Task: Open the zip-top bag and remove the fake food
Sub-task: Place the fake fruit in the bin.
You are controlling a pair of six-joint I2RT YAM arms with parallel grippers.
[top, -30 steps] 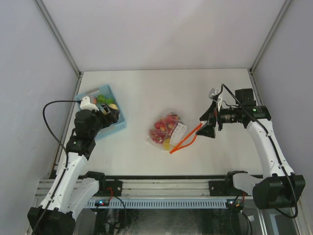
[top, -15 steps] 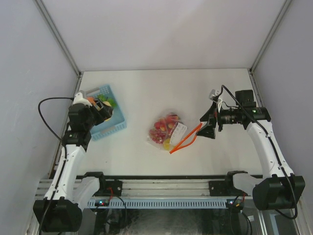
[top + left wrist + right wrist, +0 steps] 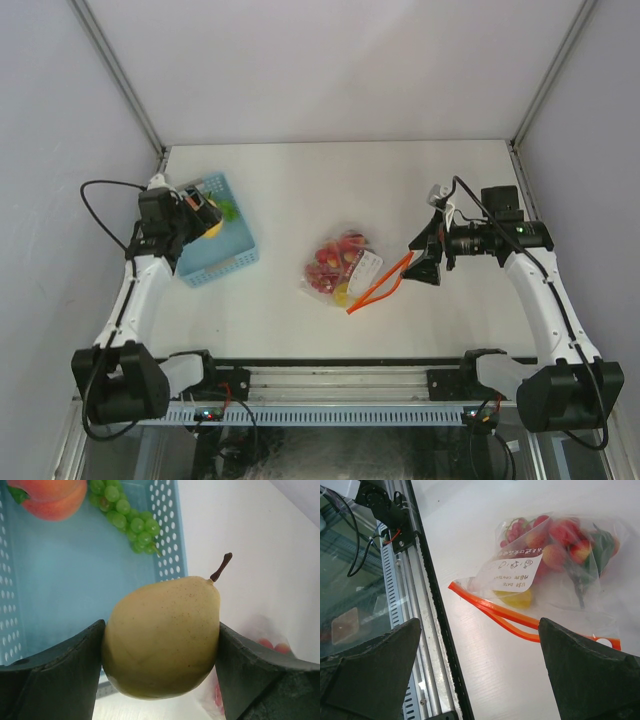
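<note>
Left gripper (image 3: 161, 647): both fingers pinch a yellow pear (image 3: 165, 625), stem toward upper right, above the light-blue basket (image 3: 60, 590). Green grapes (image 3: 127, 517) and 1 peach (image 3: 47, 495) lie in the basket at top of frame.

Right gripper (image 3: 479, 650): spread wide, holding nothing.

Zip-top bag (image 3: 340, 268): flat on the table (image 3: 300, 180), frame centre. The 2 sides of its orange zip strip (image 3: 495, 612) are parted, with the fake food (image 3: 555, 550) inside.

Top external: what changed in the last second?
Left tool, shut on the yellow plastic pear, shifted left and farther back over the light-blue slotted plastic basket. Right tool open and in place, clear zip-top bag unmoved.
</note>
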